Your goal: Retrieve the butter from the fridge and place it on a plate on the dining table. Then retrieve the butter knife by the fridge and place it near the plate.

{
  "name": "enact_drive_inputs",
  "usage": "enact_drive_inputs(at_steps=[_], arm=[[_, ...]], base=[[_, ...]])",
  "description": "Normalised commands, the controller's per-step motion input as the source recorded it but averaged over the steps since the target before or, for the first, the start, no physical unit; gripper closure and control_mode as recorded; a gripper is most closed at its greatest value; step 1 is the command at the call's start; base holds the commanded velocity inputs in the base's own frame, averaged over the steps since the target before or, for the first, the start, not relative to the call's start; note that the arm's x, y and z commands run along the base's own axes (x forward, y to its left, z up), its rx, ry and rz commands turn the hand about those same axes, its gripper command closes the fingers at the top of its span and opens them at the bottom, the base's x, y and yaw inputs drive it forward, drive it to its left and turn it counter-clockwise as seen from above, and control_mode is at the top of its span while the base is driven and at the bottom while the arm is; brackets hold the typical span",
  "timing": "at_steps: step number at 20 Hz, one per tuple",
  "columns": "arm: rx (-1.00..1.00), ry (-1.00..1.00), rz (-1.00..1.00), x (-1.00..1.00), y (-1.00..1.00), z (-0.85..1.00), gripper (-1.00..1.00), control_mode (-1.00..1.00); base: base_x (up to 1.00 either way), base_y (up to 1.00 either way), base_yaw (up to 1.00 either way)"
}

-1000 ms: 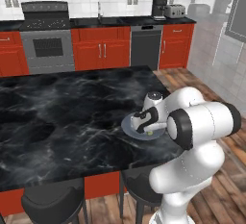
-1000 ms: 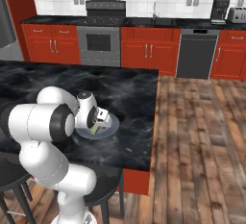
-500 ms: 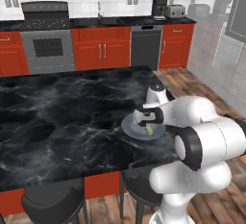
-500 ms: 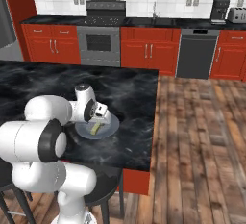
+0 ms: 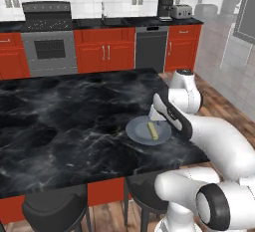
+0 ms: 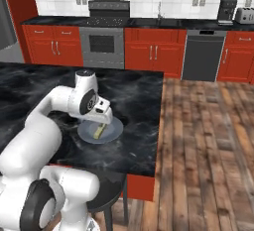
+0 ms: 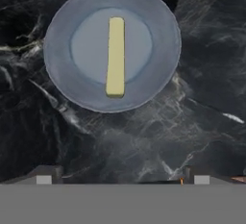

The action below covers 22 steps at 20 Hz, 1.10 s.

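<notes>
Now, butter point(image 7: 115, 57): lies flat in the middle of the plate point(image 7: 158, 74), free of any grip.
Plate: on the black marble dining table point(image 5: 64, 121), near its right edge.
Gripper point(image 7: 120, 176): just above the plate, jaws spread wide, holding nothing.
Stools point(image 5: 55, 208): tucked under the near table edge.

We see our white arm bent forward from the base, elbow high, wrist turned down. Our gripper point(image 7: 120, 177) points straight down with its two dark fingertips point(image 7: 44, 174) spread wide apart, holding nothing.
</notes>
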Motion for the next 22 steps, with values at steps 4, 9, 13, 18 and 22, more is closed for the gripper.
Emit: enact_drive_inputs(at_steps=[4,9,13,18,22], arm=[[0.01,0.22,0.00,-0.85,-0.01,0.72,-1.00,-1.00],[-0.02,0.07,0.00,-0.91,0.00,0.32,-1.00,-1.00],[-0.11,0.00,0.00,-0.68,0.00,0.04,-1.00,-1.00],[-0.15,-0.01,0.00,-0.31,0.03,0.00,-1.00,-1.00],[0.06,-0.08,0.00,-0.11,0.00,0.04,-1.00,-1.00]], base=[[0.00,0.00,0.00],[0.00,0.00,0.00],[0.00,0.00,0.00],[0.00,0.00,0.00],[0.00,0.00,0.00]])
